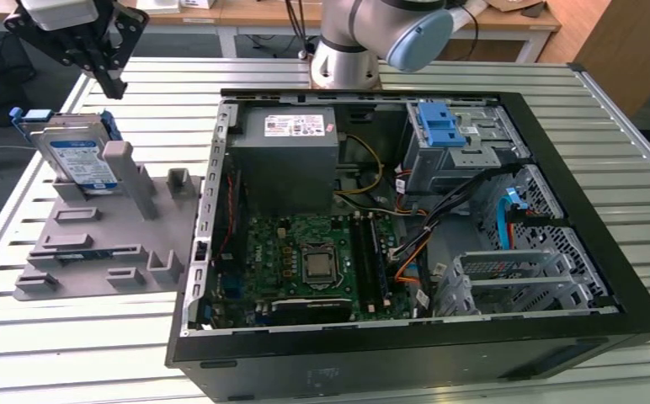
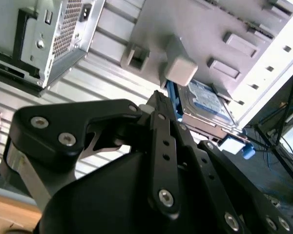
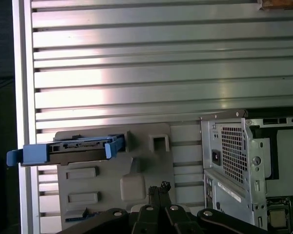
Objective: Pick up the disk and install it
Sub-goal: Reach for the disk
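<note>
On slatted metal table in a lab room. Wooden desks line the far side, and a wood panel stands at the exterior view's right. Robot arm base sits at the table's far edge, behind the computer case.

Case is black, lies on its side with the side panel off, and is open upward. Contents:
- grey power supply with a white sticker, at the far end
- green motherboard nearer the camera
- blue latch on the metal drive cage in the far corner, toward the exterior view's right
- black, orange and yellow cables between the cage and the board
- perforated metal bracket in the near corner on that side

Grey fixture tray lies just beside the case, at the exterior view's left. It has several raised blocks and slots. The disk stands on edge at the tray's far end, against an upright post. Its white-and-blue label faces the camera and the blue carrier bracket wraps it.

Gripper hangs above the disk, apart from it, not touching. Fingers are pressed together at the tips with nothing between them.

First wrist view looks down on the gripper, with the disk edge-on in the tray and the case beside it. Second wrist view has the gripper near the post, with the disk beyond.
</note>
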Controlling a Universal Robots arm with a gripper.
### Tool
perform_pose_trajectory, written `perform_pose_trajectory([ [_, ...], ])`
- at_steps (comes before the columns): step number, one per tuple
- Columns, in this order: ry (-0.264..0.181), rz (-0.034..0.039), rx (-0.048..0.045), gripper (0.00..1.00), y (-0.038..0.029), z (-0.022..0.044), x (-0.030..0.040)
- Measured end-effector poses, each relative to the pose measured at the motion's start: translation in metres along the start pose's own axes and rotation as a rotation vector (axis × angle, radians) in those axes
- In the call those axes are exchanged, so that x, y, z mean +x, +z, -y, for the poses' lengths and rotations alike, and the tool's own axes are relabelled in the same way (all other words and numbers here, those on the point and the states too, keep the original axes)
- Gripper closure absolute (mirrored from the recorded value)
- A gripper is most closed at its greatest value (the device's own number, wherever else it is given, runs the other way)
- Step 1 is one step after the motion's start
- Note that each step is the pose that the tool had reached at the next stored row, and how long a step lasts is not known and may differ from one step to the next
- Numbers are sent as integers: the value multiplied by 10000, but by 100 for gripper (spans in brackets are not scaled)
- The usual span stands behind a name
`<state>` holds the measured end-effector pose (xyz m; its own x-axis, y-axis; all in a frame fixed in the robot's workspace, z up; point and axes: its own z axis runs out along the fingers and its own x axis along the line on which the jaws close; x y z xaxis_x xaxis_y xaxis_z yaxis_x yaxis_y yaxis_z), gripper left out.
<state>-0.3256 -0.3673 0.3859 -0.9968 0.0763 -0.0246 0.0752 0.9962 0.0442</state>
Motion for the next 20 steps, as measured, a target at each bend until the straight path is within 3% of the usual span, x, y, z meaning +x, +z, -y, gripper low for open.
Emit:
perform_pose_trajectory([
  [2,-1,0,0,89,0,0,0],
  [4,0,-1,0,89,-1,4,54],
  [12,0,-1,0,89,-2,6,78],
  [20,-1,0,0,89,-4,12,160],
])
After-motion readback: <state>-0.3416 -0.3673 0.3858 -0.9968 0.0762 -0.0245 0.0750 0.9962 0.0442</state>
